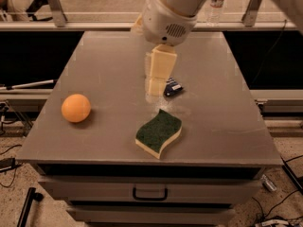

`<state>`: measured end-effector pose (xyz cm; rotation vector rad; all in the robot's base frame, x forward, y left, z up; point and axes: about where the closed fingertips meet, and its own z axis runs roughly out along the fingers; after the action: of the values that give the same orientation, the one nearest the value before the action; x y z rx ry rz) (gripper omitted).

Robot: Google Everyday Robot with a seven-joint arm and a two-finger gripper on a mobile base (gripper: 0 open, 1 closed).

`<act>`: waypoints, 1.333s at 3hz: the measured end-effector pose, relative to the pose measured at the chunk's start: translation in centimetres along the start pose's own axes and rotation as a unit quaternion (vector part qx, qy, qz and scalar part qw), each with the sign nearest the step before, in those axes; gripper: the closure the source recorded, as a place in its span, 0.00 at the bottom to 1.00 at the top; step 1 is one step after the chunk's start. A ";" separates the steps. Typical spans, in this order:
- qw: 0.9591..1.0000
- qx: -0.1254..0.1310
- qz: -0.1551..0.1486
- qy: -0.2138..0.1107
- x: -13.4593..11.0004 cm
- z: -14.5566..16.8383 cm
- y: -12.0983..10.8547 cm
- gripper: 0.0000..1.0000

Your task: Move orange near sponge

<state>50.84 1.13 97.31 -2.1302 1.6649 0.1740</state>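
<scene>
Grey tabletop (227,108), three things on it. I'll use the sponge (158,133) as my reference. It lies flat, green side up, near the front edge. Orange (75,108) sits well to the left of the sponge and a touch further back, with nothing touching it, so the job hasn't really begun imo.

Pincer (155,86) hangs at a tilt behind the sponge, low over the tabletop, right beside a dark blue packet (173,87) that it partly covers. Honestly can't tell if the pincer is apart or together from this angle, though nothing seems to be in it. Pointing mostly down makes sense for a top grab on a round fruit.

My guess is it needs to swing left of the sponge and line up over the orange. Round thing, so it might roll if nudged off-centre.
</scene>
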 end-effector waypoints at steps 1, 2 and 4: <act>0.999 -0.033 0.008 -0.025 -1.9 3.4 -0.9 0.00; 0.997 -0.049 0.030 -0.051 -3.6 5.4 -0.8 0.00; 0.995 -0.035 0.053 -0.073 -5.3 9.7 -0.4 0.00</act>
<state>51.35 9.86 90.51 -2.0269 1.7086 0.4169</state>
